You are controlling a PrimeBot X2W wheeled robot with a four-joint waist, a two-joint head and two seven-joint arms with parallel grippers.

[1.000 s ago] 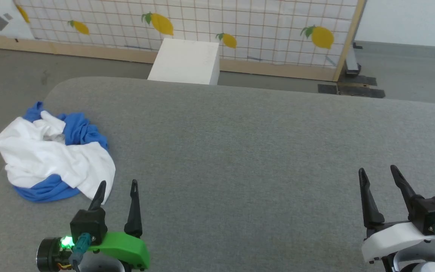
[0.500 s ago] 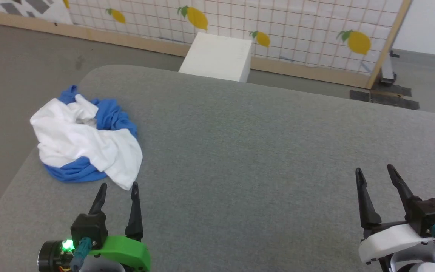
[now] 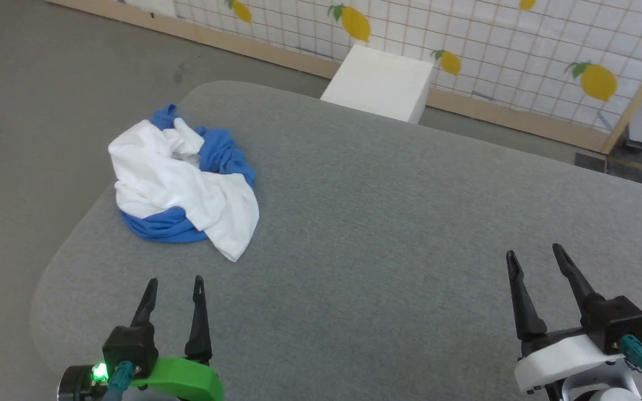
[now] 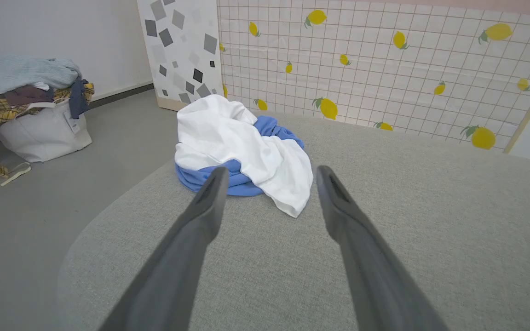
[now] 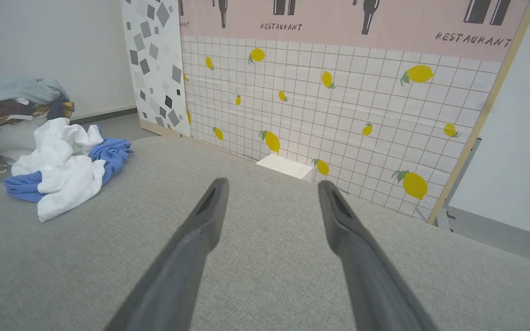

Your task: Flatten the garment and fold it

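The crumpled white-and-blue garment [image 3: 181, 189] lies heaped near the left end of the grey bench [image 3: 382, 223]. Near it, the left pincer [image 3: 176, 279] hovers with fingers parted, empty; well to the right, the right pincer [image 3: 533, 250] is likewise spread, gripping nothing.

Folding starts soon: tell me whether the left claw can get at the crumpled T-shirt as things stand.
Probably yes. The left claw is open, pointing at the T-shirt, with only grey tabletop between them.
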